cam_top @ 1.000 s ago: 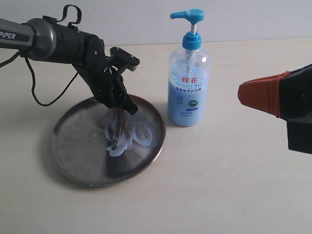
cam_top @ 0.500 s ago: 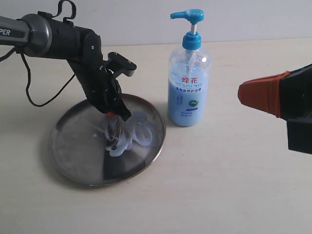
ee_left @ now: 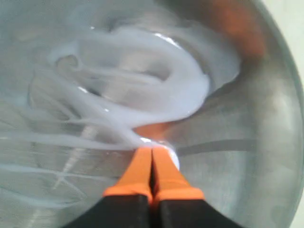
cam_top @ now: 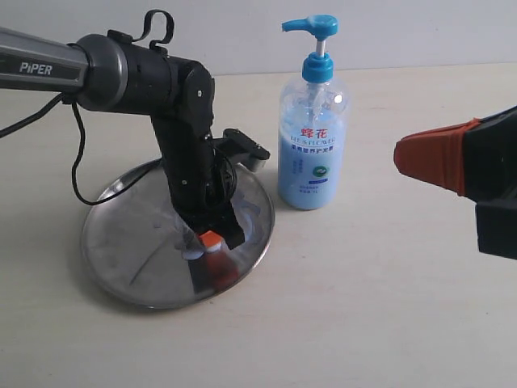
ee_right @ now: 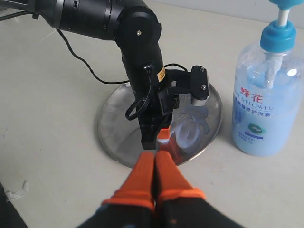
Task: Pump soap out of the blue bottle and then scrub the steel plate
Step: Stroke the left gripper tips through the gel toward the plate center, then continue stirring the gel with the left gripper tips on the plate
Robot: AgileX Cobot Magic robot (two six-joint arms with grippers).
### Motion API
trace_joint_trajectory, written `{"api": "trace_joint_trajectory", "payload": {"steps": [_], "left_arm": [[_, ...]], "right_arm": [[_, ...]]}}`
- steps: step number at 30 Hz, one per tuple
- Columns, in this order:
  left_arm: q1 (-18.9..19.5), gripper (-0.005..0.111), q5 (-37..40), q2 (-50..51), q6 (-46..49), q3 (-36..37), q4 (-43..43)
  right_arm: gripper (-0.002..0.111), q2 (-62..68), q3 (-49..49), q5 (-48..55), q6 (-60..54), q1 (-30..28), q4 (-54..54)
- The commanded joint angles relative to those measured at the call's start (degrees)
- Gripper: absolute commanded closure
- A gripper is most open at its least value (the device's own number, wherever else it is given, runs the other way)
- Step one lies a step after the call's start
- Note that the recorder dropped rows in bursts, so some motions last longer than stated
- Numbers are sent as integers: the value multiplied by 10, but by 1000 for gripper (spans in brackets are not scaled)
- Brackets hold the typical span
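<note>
Moved: my left jaws slid from the middle of the steel plate [cam_top: 121,242] toward its lower-right rim.
Hidden: my left arm covers much of the soap [ee_left: 156,80]; right jaws cut off at the right edge.
Count: one plate, lower left; one blue bottle [cam_top: 313,149], centre, just beside it.
Jaws: both pairs pressed together, empty; left tips touch soap.

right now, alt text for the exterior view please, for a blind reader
The black left gripper, orange fingertips shut, presses into pale blue soap smears on a round shiny stainless-steel plate. A tall clear pump bottle of light-blue liquid stands upright just right of it on a beige table; the shut right gripper hangs at the right edge.
</note>
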Motion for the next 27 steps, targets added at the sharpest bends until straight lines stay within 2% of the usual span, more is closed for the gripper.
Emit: {"api": "trace_joint_trajectory", "payload": {"steps": [1,8,17,27], "left_arm": [[-2,107,-16,3,-24,10,0],[10,107,-91,2,-60,10,18],[44,107,-184,3,-70,10,30],[82,107,-246,21,-70,10,36]], "right_arm": [[108,-2,2,-1,-6,-3,0],[108,-2,2,-1,-6,-3,0],[108,-2,2,-2,-6,-3,0],[108,-2,2,-7,-5,-3,0]]}}
